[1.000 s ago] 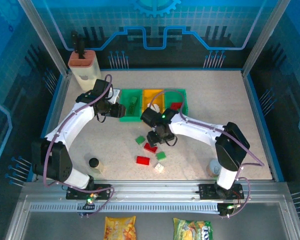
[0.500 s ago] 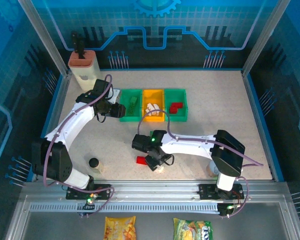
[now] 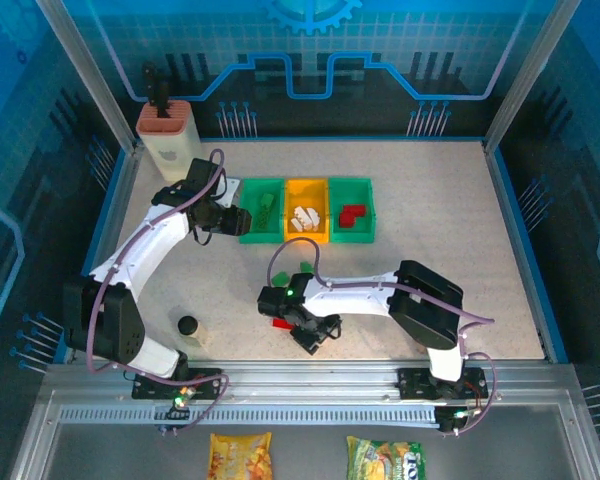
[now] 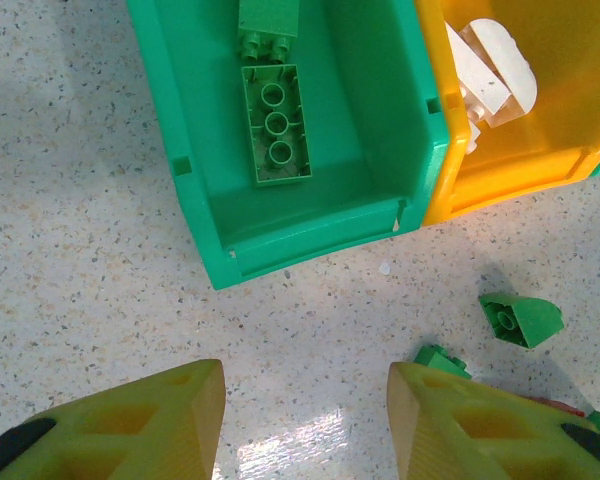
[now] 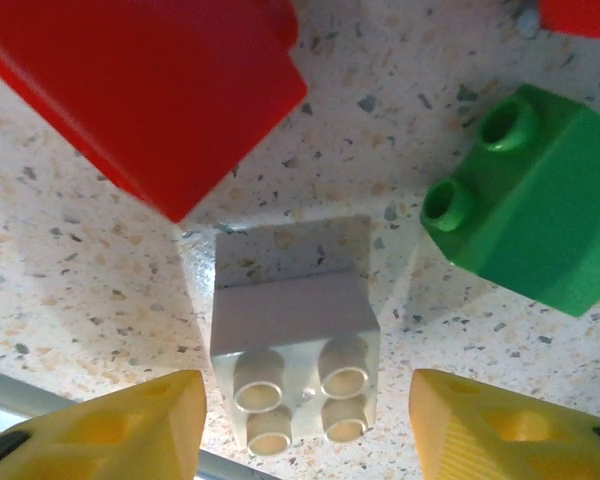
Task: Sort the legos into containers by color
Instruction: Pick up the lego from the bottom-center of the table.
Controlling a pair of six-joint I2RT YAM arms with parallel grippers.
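Three joined bins stand at mid-table: a green one (image 3: 262, 222) with green bricks (image 4: 275, 138), a yellow one (image 3: 305, 218) with white bricks (image 4: 490, 75), and a green one (image 3: 352, 218) with a red brick (image 3: 352, 214). My left gripper (image 3: 235, 221) hovers open just left of the bins, nothing between its fingers (image 4: 130, 425). My right gripper (image 3: 312, 335) is low near the front edge, open, with a white brick (image 5: 295, 370) between its fingers, which stand apart from it. A red brick (image 5: 150, 90) and a green brick (image 5: 525, 220) lie beside it. Two green bricks (image 4: 521, 320) lie loose below the bins.
A beige holder with a terracotta top (image 3: 168, 135) stands at the back left. A dark-topped jar (image 3: 188, 327) sits near the left arm's base. The metal rail (image 5: 20, 400) at the table's near edge runs just in front of the white brick. Snack packets (image 3: 240, 455) lie below the rail.
My right gripper has moved from just below the bins down to the loose bricks near the front edge, and now straddles the white brick. The left arm has not moved.
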